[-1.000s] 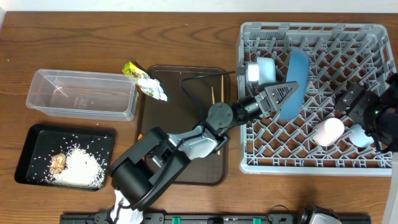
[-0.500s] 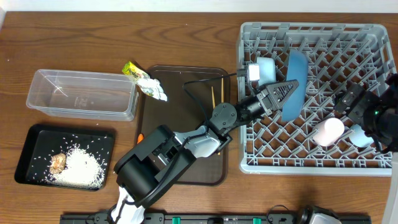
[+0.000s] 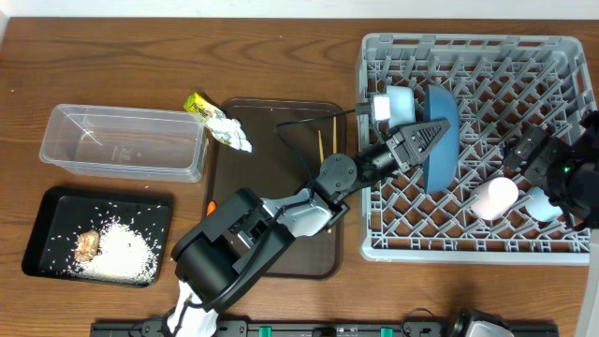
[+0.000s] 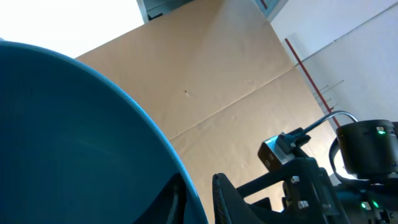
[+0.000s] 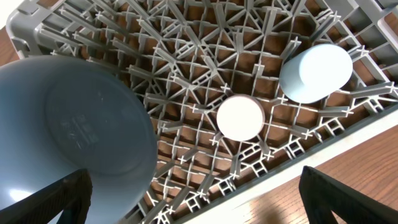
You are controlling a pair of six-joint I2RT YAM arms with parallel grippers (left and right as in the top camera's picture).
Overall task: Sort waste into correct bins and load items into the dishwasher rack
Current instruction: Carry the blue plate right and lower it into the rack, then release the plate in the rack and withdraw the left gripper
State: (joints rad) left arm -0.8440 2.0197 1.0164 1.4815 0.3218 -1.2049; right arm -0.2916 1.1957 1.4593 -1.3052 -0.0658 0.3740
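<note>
**Where the three cameras look**

The overhead camera looks straight down from high up and takes in the whole surface (image 3: 281, 56). The left wrist camera sits hard against the blue plate (image 4: 74, 137) and faces upward. The right wrist camera looks down into the rack (image 5: 186, 37) from close by. It shares the plate and rack with the overhead view.

The table (image 3: 281, 56) is of brown wood with a visible grain. Four larger and smaller things lie directly on it. At 3 o'clock stands the big grey rack (image 3: 468, 42), close to the right edge. In the middle lies a dark-brown serving tray (image 3: 262, 159), just beside the rack. At 10 o'clock stands the clear tub (image 3: 122, 110), and at 8 o'clock, near it but apart, the shallow black tray (image 3: 56, 215). At 11 o'clock on the serving tray, the yellow-green snack wrapper (image 3: 198, 104) lies across the edge. An orange carrot (image 3: 211, 205) shows only a little at the serving tray's left side.
</note>
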